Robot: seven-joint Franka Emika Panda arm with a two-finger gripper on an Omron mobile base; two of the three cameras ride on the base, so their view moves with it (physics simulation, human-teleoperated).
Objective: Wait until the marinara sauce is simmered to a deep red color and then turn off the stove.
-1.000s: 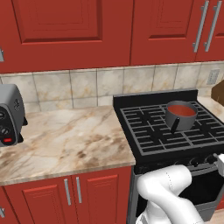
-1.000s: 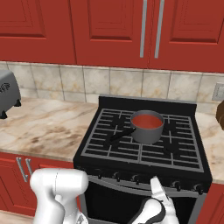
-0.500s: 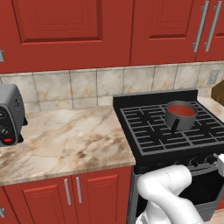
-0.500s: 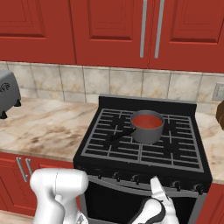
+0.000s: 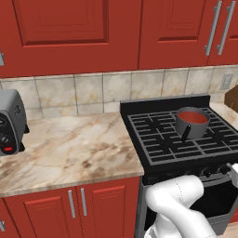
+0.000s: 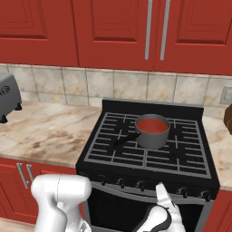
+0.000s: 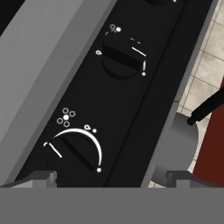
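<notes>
Hand view: open gripper (image 7: 109, 177) faces stove (image 7: 131, 109) knob (image 7: 74, 151).

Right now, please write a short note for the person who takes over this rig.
Tool: open, holding nothing, low at the stove front, facing the nearest knob.
Marinara sauce: red, in the grey saucepan on the grates, handle toward the front left.
Done: tool placed before the knobs.
Left: judge whether the red is deep enough, then turn the knob off.
</notes>
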